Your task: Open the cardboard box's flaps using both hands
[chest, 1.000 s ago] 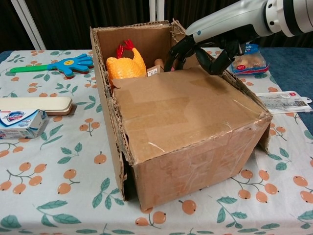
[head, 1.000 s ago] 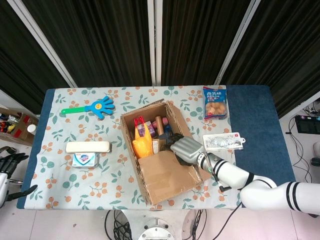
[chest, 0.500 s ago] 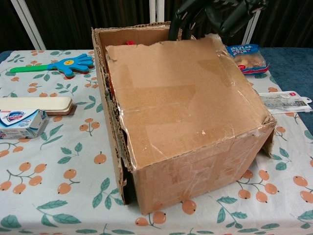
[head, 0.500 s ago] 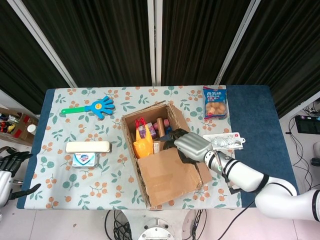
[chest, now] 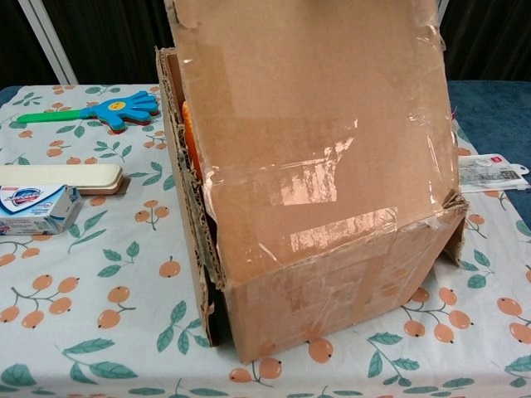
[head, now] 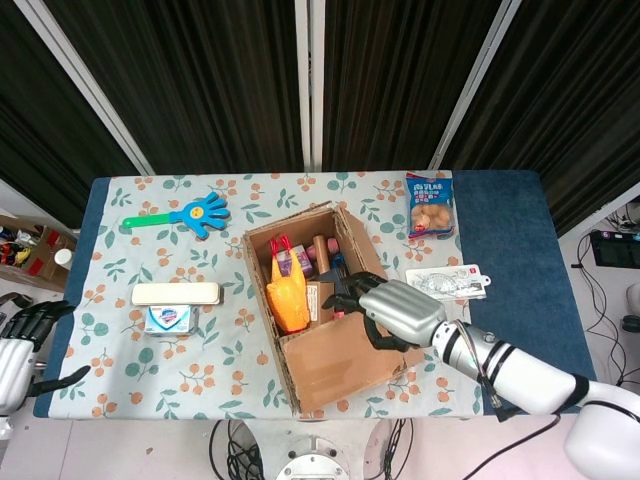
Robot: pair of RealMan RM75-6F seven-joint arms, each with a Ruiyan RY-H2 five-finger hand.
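Head view: left hand [head: 20, 345] hangs off the bench [head: 520, 210] edge, fingers apart, empty. Mid-bench, the cardboard box [head: 320, 375] holds a yellow toy [head: 288, 300] and small packages. Right hand [head: 392, 308] grips its raised near flap [chest: 311, 124].

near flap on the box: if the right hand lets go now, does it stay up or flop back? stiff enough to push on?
The near flap is a creased, taped corrugated panel, so it probably bends only at its fold line. The chest view shows it short of fully open, so it would likely fall back shut if the right hand released. The cardboard box holds items, so a gentle push probably won't slide it.
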